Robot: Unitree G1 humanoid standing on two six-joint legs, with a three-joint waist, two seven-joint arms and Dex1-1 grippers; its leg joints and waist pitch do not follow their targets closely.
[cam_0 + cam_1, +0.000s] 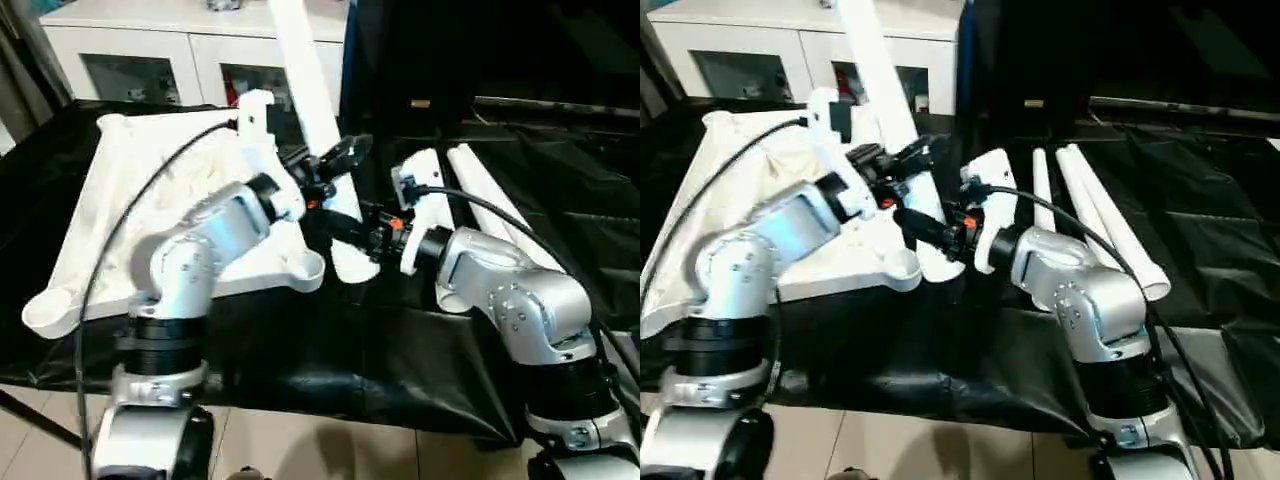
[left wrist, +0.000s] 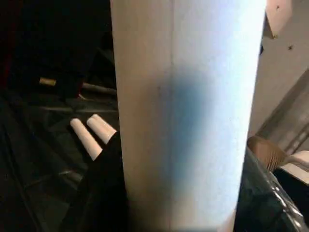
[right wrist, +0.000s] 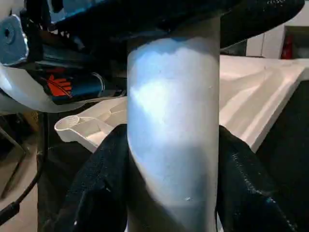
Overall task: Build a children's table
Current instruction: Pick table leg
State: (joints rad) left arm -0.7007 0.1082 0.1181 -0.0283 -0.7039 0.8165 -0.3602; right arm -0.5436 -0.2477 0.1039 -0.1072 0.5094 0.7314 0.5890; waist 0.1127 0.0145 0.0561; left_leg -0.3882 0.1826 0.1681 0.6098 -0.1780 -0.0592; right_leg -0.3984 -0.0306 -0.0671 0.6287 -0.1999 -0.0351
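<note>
The white tabletop [image 1: 130,180] lies upside down on the left of the black-covered bench, ribbed underside up, with a round corner socket [image 1: 306,270] at its near right. One long white leg [image 1: 305,70] is held tilted beside that socket, its lower end [image 1: 352,266] above the cloth just right of it. My left gripper [image 1: 335,158] is shut on this leg higher up. My right gripper [image 1: 348,228] is shut on it lower down. The right wrist view has black fingers [image 3: 101,183] on both sides of the leg [image 3: 174,121].
Three more white legs [image 1: 1100,210] lie side by side on the black cloth to the right. A white glass-doored cabinet [image 1: 150,50] stands behind the bench. The bench's front edge runs just under my forearms, with tiled floor below.
</note>
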